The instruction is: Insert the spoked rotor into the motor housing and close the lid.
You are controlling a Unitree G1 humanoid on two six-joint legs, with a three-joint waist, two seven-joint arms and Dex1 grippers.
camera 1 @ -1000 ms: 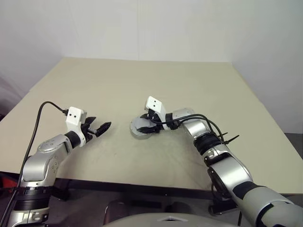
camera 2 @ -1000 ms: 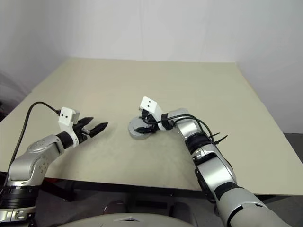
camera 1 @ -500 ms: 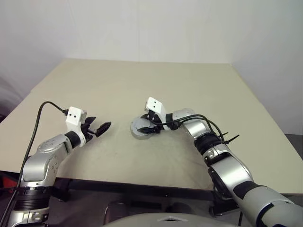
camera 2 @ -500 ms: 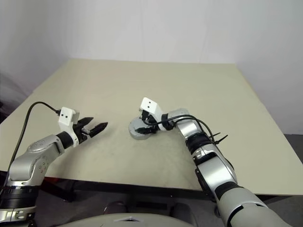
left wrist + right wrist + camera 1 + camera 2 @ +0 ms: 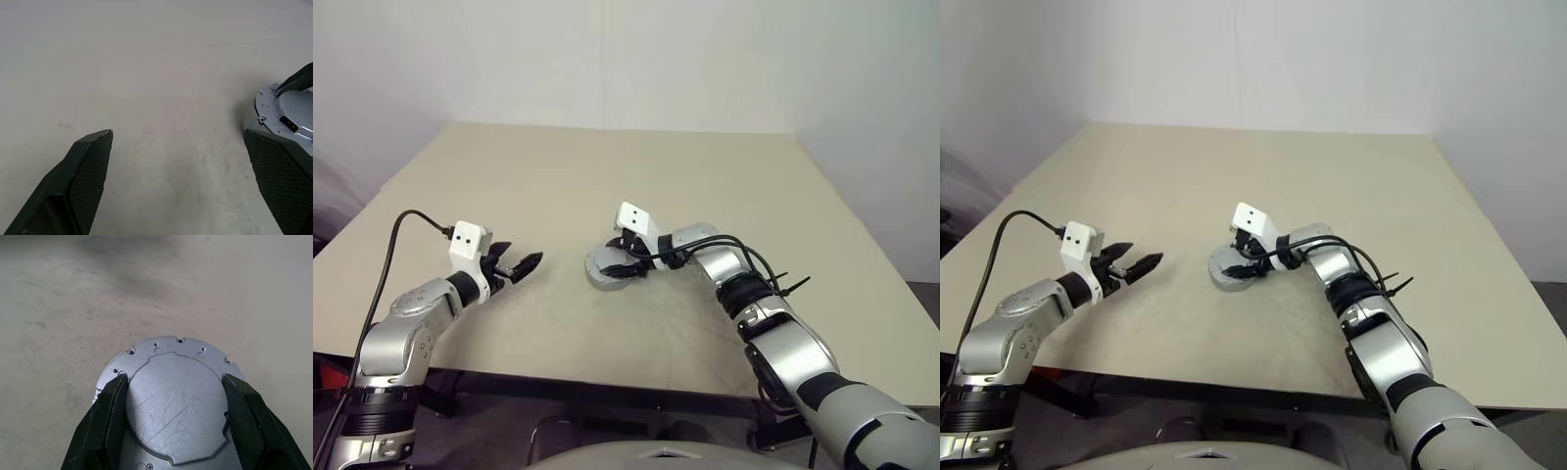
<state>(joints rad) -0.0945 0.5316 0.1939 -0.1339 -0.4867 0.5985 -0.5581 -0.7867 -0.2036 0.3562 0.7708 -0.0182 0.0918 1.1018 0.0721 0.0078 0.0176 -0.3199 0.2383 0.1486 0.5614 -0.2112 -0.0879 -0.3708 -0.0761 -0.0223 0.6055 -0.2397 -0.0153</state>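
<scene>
1. Beige rectangular table [image 5: 724,186]: a matt work surface against a white wall.
2. Motor housing [image 5: 117,369], a shallow round grey metal casing with small holes along its flange: it rests on the table near the middle, closer to the front edge.
3. Lid [image 5: 173,413], a flat silver-grey metal disc with a notched outline and fine scratches: it lies flat on top of the housing, covering its interior.
4. Right gripper [image 5: 173,404], two black fingers on a silver arm: it reaches in from the right, its fingers set on opposite sides of the lid's raised edge, grasping the lid.
5. Left gripper [image 5: 517,265], two black fingers below a white camera block: released, with fingers spread wide and nothing between them, it hangs just above the table, well apart from the housing and pointing towards it.
</scene>
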